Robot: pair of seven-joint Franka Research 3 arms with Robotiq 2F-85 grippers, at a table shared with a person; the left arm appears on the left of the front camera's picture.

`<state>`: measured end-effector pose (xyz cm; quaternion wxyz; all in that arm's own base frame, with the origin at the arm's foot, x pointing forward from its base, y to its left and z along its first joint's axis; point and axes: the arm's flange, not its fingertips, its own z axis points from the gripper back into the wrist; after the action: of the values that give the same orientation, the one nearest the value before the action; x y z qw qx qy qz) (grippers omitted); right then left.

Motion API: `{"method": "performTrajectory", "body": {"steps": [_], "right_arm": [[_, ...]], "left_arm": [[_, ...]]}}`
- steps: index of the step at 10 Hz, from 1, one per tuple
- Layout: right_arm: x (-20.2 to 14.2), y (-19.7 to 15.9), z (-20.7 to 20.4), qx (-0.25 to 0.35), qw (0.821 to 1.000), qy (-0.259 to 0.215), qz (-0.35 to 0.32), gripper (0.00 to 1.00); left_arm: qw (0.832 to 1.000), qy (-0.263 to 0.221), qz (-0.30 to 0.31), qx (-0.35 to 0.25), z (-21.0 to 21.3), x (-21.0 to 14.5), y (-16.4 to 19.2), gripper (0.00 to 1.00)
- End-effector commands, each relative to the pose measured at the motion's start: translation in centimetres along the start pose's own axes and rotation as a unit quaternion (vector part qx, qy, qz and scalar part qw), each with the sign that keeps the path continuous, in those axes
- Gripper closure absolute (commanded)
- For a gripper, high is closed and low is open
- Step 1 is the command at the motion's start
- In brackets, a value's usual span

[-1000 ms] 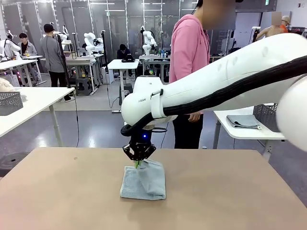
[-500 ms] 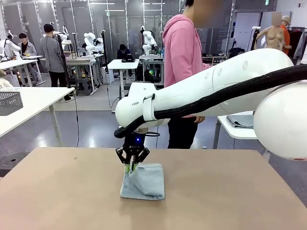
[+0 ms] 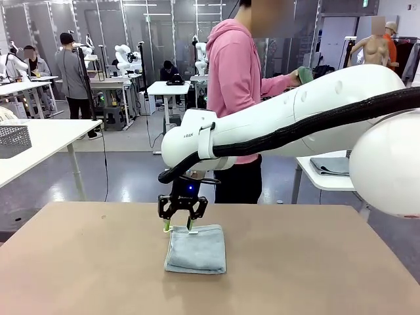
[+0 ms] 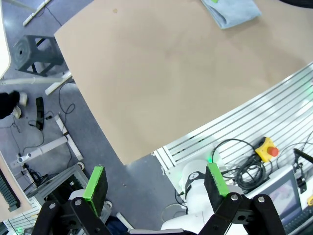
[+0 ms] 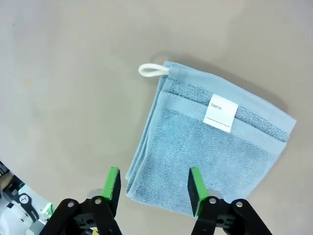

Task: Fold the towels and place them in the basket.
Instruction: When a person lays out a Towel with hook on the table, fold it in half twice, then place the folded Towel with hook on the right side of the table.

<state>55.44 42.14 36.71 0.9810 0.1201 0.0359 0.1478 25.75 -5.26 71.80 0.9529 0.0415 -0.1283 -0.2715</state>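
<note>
Right arm stretches in from 3 o'clock across the front view, and its right claw (image 3: 178, 228) hangs pointing down at the middle of the tabletop (image 3: 79, 262). The jaws stand apart, moderately wide, with nothing between them. The blue-grey towel (image 3: 195, 249) lies folded flat on the tabletop, and the fingertips sit right at its 12 o'clock edge, towards the left corner. Whether they touch the cloth cannot be told from here.

From the right wrist, the right claw (image 5: 152, 188) looks straight down. Its green pads (image 5: 113, 183) straddle the towel's (image 5: 210, 142) 7 o'clock corner. The layered folds show along the left edge. A white loop (image 5: 153, 70) sticks out at the 11 o'clock corner, and a white label (image 5: 220, 112) sits near the upper edge.

Over to the left wrist: the left claw (image 4: 155, 181) is spread wide and empty, up high off the near side of the tabletop (image 4: 171, 73), with the towel (image 4: 230, 10) well away at 1 o'clock.

A person (image 3: 236, 79) in a pink hoodie stands beyond the far edge, turned towards 3 o'clock.
</note>
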Motion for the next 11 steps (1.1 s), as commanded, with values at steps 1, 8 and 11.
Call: {"method": "performTrajectory", "body": {"steps": [1,8,11], "right_arm": [[-0.11,0.46,-0.25,-0.001,1.000,0.001,0.002,0.37],[-0.11,0.46,-0.25,-0.001,1.000,0.001,0.002,0.37],[-0.11,0.46,-0.25,-0.001,1.000,0.001,0.002,0.37]], "left_arm": [[1.000,0.000,0.002,0.004,0.12,-0.07,-0.06,0.00],[1.000,0.000,0.002,0.004,0.12,-0.07,-0.06,0.00],[1.000,0.000,0.002,0.004,0.12,-0.07,-0.06,0.00]]}}
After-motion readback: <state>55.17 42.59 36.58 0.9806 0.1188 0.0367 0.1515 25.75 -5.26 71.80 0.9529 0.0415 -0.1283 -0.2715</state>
